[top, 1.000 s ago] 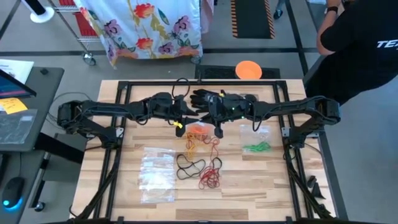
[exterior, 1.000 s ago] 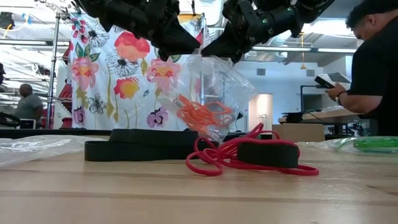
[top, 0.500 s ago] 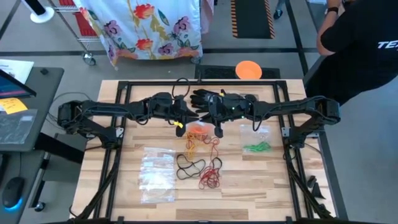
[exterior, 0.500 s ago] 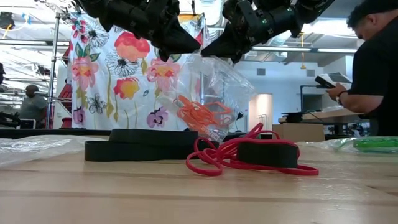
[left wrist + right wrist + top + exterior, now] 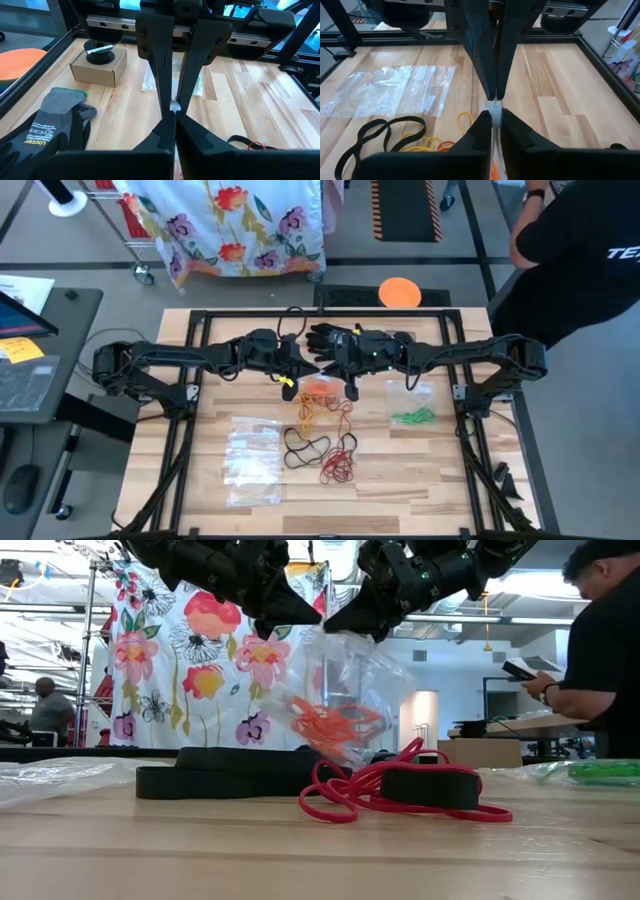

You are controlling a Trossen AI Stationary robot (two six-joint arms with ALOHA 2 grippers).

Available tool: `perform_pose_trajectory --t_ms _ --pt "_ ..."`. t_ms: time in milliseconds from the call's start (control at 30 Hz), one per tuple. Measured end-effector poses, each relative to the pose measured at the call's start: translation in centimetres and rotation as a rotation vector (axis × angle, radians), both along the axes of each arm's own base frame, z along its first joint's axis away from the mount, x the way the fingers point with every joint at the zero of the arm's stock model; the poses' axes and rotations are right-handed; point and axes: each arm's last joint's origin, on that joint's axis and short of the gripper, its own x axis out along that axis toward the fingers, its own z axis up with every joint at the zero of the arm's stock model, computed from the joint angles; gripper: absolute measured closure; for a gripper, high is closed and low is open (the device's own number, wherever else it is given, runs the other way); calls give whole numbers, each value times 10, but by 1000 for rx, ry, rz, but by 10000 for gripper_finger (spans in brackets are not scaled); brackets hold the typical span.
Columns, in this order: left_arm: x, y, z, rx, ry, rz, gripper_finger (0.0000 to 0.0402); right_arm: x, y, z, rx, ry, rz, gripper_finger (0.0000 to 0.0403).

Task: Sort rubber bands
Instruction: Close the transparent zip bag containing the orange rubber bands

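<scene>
Both grippers, left [image 5: 283, 618] and right [image 5: 352, 620], pinched on top edge of bag [image 5: 375, 690], held above table [image 5: 300, 860]. Orange bands [image 5: 335, 730] inside; red bands [image 5: 370, 795] lie near.

clear bag [image 5: 352, 680] of orange bands [image 5: 335, 727], held aloft

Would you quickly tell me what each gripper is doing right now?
Left gripper: shut on the top edge of the clear bag holding orange rubber bands.
Right gripper: shut on the same bag's top edge, lifted above the table.
</scene>
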Motion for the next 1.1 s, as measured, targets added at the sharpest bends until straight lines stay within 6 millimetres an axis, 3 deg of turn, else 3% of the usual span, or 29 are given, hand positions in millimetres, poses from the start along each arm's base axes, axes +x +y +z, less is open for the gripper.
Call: perform_pose_trajectory --t_ms 133,433,1100 --pt "0 0 -1 -1 7 0 401 -1 0 -1 6 15 -2 358" --pt "0 0 0 0 4 1 401 -1 0 -2 6 22 -5 380" --pt "0 0 -1 -2 10 7 401 -3 -5 -4 3 50 -27 378"
